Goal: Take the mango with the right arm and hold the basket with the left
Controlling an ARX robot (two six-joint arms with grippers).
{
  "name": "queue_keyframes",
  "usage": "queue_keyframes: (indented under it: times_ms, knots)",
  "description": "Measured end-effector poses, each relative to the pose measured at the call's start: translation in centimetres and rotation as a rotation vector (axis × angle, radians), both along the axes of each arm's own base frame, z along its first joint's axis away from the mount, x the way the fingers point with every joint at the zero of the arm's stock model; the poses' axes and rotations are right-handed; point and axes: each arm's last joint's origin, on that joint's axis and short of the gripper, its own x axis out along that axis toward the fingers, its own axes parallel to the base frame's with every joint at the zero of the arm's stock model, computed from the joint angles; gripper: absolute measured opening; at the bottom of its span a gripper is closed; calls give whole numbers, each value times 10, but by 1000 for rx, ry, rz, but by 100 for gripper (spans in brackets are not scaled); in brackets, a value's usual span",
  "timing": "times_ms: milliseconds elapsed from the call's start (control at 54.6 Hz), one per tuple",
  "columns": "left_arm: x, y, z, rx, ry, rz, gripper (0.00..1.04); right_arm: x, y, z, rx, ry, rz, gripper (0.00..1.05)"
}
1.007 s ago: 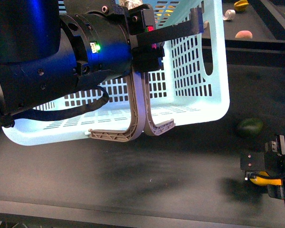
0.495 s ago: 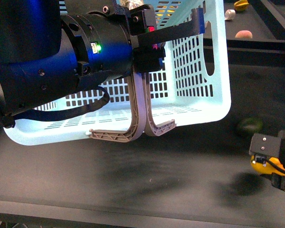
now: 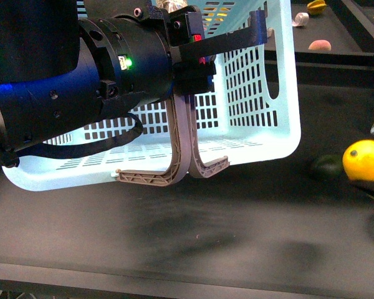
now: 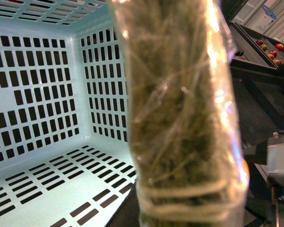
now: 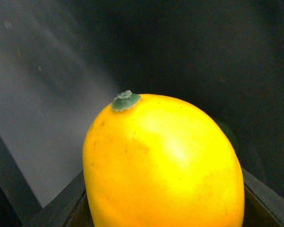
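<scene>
one mango (image 5: 163,165) (green-capped) between both right gripper (image 5: 163,205) fingers (image 5: 61,203)

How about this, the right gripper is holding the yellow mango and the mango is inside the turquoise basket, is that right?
Not quite. The right gripper does hold the mango, but the mango is not inside the basket. The front view shows it outside, off to the basket's right, near a dark green fruit.

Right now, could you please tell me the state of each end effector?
Left end effector: closed on the handles of the basket.
Right end effector: closed, holding the mango.
</scene>
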Motion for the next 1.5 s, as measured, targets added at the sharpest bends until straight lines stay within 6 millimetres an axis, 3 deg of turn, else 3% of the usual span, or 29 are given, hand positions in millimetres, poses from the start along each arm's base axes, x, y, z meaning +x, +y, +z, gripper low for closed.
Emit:
queue_keyframes:
  times_ms: [238, 476, 604, 1044, 1356, 1447, 1502]
  knots:
    - [0, 0, 0, 0, 0, -1, 5, -7, 22, 47, 176, -105, -44, 62]
    - [0, 0, 0, 0, 0, 0, 5, -1, 52, 65, 337, -144, -107, 61]
    - [0, 0, 0, 0, 0, 0, 5, 5, 73, 66, 420, -155, -150, 61]
    - [0, 0, 0, 0, 0, 0, 5, 55, 150, 51, 668, -126, -308, 61]
    - [0, 0, 0, 0, 0, 1, 5, 66, 170, 54, 696, -132, -299, 61]
    - [0, 0, 0, 0, 0, 2, 5, 66, 172, 53, 696, -132, -298, 70]
    - [0, 0, 0, 0, 0, 1, 5, 66, 173, 54, 696, -137, -302, 81]
